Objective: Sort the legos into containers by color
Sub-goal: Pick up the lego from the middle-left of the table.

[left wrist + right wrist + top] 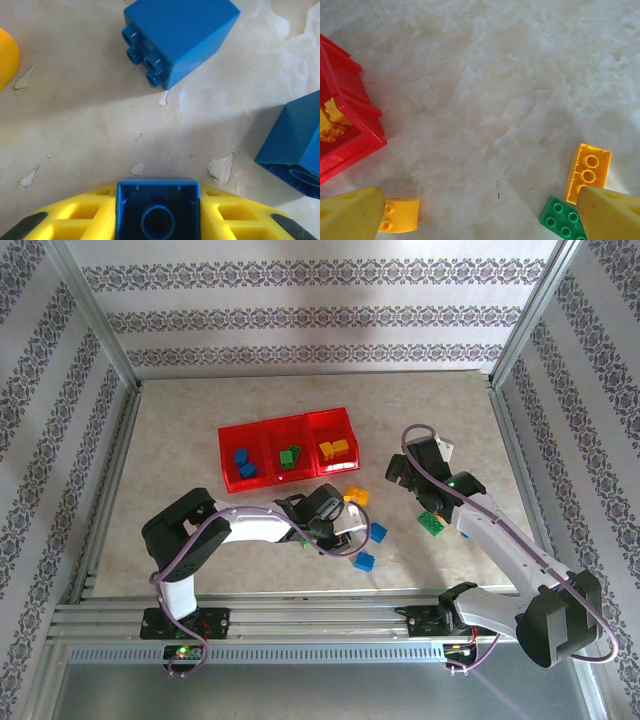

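Left gripper was clamped on a blue brick. The brick's hollow underside faced the wrist cam, and a yellow finger was pressed up against each side of it. All of that sat low over the table, just off the tray's near right corner.

Two more blues were loose a bit farther out from the tray than the gripper. The tipped blue lay on its side with the studs pointing sideways. The edge blue was cut off by the frame. There was also a yellow scrap peeking in on the tray side, too cropped to say much about it.

Right gripper was spread wide with nothing between the fingers, only bare table, off the tray's right end. A yellow brick sat right next to the finger nearer the tray; I couldn't tell if they touched. By the other finger, farther from the tray, a green plate and an orange brick lay just beside each other, the green studs up, the orange showing its hollow underside.

Inside the tray, the left bin had blue pieces, the middle had green pieces, and the right had yellow pieces.
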